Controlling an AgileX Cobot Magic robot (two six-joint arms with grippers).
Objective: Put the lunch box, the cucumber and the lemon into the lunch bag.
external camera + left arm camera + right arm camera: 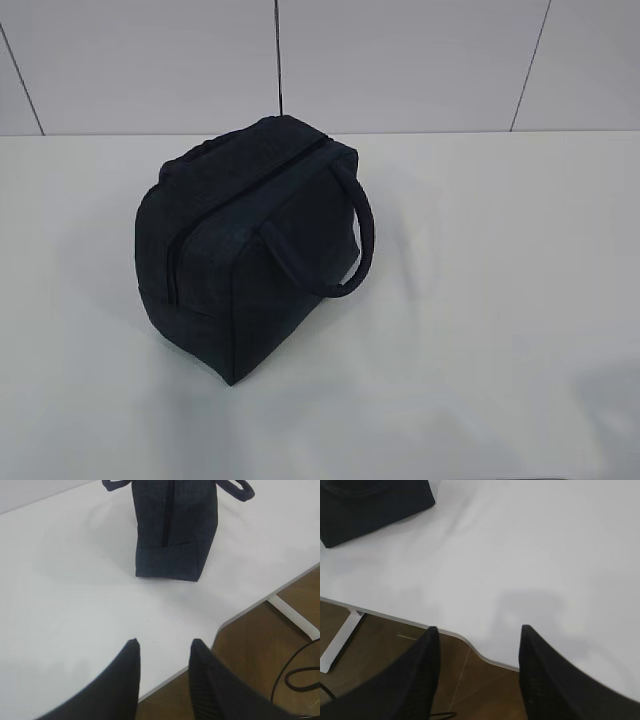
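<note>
One lunch bag (pixel 250 245) stands left of frame centre on the white worktop (pixel 500 300), zipped. Both fingers sets, left (pixel 162 652) and right (pixel 477 635), spread, empty, over the near worktop edge.

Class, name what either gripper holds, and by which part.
Nothing: the left gripper and right gripper are open and empty, apart from the lunch bag.

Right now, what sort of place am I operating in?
Probably a lab or test bench, not a kitchen: a bare white table on white metal legs, a plain pale panelled wall behind, a wood-look floor with a loose cable. Only the lunch bag sits on it.
</note>
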